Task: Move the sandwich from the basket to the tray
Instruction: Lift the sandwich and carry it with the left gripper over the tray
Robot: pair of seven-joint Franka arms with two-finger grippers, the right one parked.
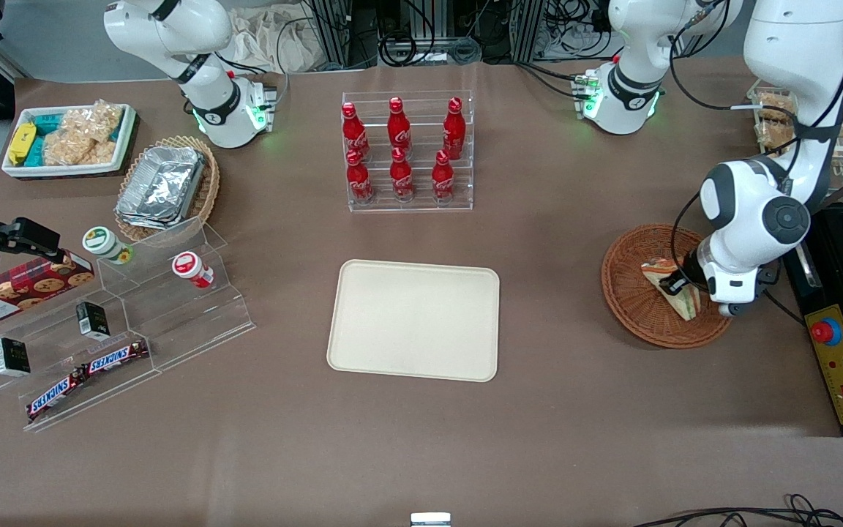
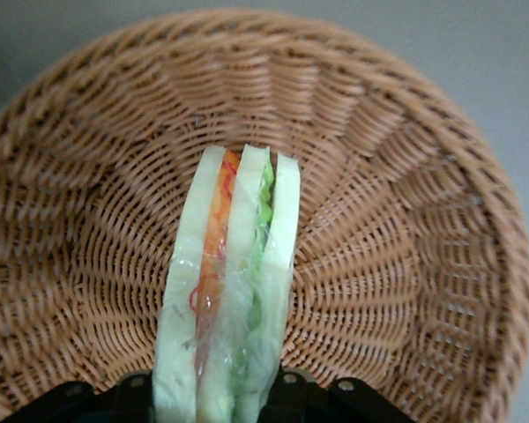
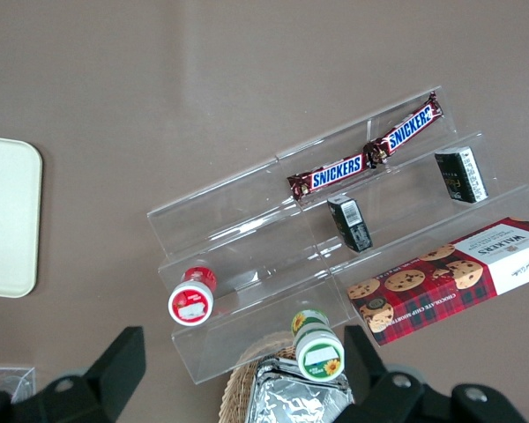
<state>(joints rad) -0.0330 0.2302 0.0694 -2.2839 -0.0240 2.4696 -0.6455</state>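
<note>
The sandwich (image 1: 677,298) is a pale wedge with orange, red and green layers, clear-wrapped, inside the reddish-brown wicker basket (image 1: 630,311) toward the working arm's end of the table. My left gripper (image 1: 683,283) reaches down into the basket, its black fingers pressed against both bread faces. In the left wrist view the sandwich (image 2: 234,291) stands on edge between the fingers of the gripper (image 2: 216,401), over the woven bottom of the basket (image 2: 397,264). The cream-beige tray (image 1: 414,318) lies flat at the table's middle with nothing on it.
A clear rack of red cola bottles (image 1: 407,150) stands farther from the front camera than the tray. A yellow control box with a red button (image 1: 842,366) lies beside the basket. A stepped acrylic stand (image 1: 121,322) with snacks sits toward the parked arm's end.
</note>
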